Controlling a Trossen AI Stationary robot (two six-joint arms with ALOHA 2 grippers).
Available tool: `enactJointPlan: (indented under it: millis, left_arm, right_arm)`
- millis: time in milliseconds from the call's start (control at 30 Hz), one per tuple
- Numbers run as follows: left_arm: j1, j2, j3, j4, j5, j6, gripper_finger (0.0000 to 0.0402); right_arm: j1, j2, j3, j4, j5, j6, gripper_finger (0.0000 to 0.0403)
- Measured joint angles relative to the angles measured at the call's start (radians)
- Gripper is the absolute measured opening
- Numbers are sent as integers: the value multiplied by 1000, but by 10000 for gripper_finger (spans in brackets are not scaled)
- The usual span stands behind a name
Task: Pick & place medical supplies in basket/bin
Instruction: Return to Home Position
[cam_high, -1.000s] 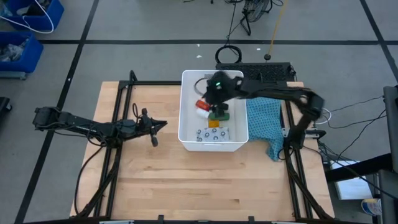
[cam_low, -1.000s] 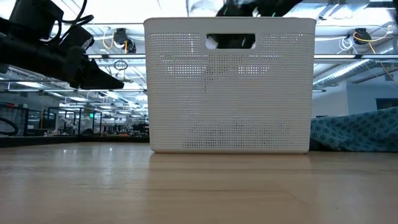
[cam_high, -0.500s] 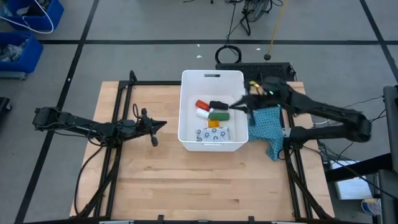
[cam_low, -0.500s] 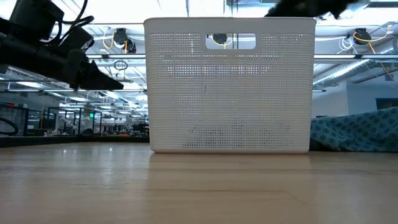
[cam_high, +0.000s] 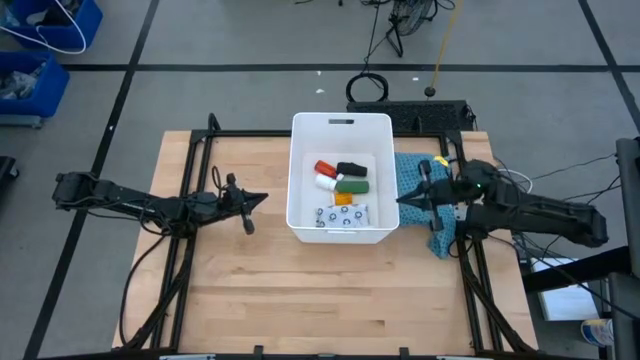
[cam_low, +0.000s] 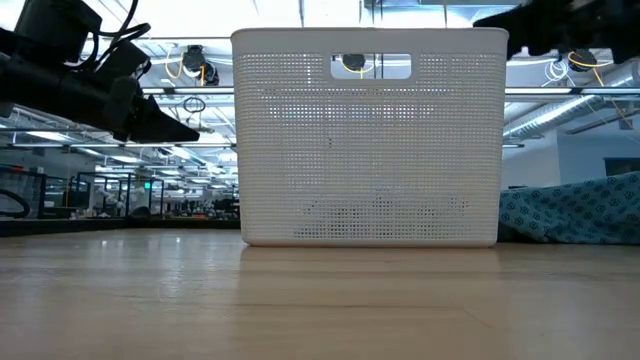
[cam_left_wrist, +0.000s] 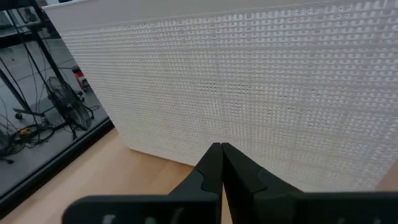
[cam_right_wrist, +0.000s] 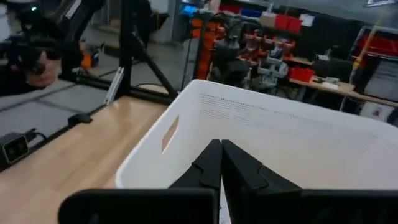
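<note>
White tub (cam_high: 293, 170) mid-table (cam_high: 250, 290), the medical supplies (cam_high: 351, 186) lying inside it.
Left gripper (cam_high: 262, 198), fingers together, hangs left of the tub — right gripper (cam_high: 401, 200), fingers also together, sits over the teal cloth (cam_high: 412, 175) just right of it.

Place: robotics lab in an open workshop hall.
Floor: grey, dark tape lines, loose cables (cam_high: 367, 86), blue bins (cam_high: 30, 60).
Background: red boxes (cam_right_wrist: 289, 22), ceiling pipes (cam_low: 570, 115).
Bench: black-framed wooden table (cam_high: 300, 290).

Wooden counter (cam_high: 300, 290), two things on it.
White tub (cam_high: 292, 180) near the middle; teal cloth (cam_high: 412, 170) just beside, lying on the counter top.
</note>
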Motion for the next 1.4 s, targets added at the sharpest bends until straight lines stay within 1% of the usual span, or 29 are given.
enactJointPlan:
  millis: [133, 233, 300, 400, 467, 533, 633, 767, 867, 933, 1067, 1133, 1233, 1400]
  left_arm:
    - [0, 0, 0, 6, 10, 0, 3]
    - [0, 0, 0, 38, 13, 10, 7]
    - [-1, 0, 0, 71, 39, 26, 9]
    - [-1, 0, 0, 99, 83, 47, 3]
    - [-4, 0, -11, 135, 100, 55, 5]
    - [-15, 0, -32, 183, 100, 69, 5]
    - [-34, 0, -73, 260, 103, 100, 3]
    - [-40, -2, -74, 268, 104, 105, 5]
    - [-40, -2, -74, 266, 108, 109, 3]
    - [-40, -2, -74, 276, 108, 109, 5]
    - [-40, -2, -74, 281, 119, 115, 3]
    - [-40, -2, -74, 288, 129, 118, 4]
    - [-41, -2, -74, 305, 145, 127, 4]
    - [-41, -2, -74, 314, 161, 126, 5]
  right_arm:
    - [0, -27, -84, 70, 8, 80, 0]
    - [0, -45, -152, 124, 14, 97, 0]
    - [0, -72, -210, 191, 35, 99, 0]
    - [0, -111, -297, 332, 36, 142, 0]
    - [0, -141, -333, 375, 35, 167, 0]
    - [0, -173, -347, 355, 36, 179, 0]
    - [-1, -212, -347, 276, 39, 170, 0]
    - [0, -254, -355, 194, 34, 151, 0]
    - [-1, -291, -354, 204, 32, 145, 0]
    - [0, -316, -389, 200, 28, 151, 0]
    - [-1, -376, -412, 216, 4, 168, 0]
    - [-1, -398, -412, 157, -2, 169, 0]
    - [-1, -440, -414, 167, -40, 174, 0]
    - [0, -474, -428, 124, -45, 199, 0]
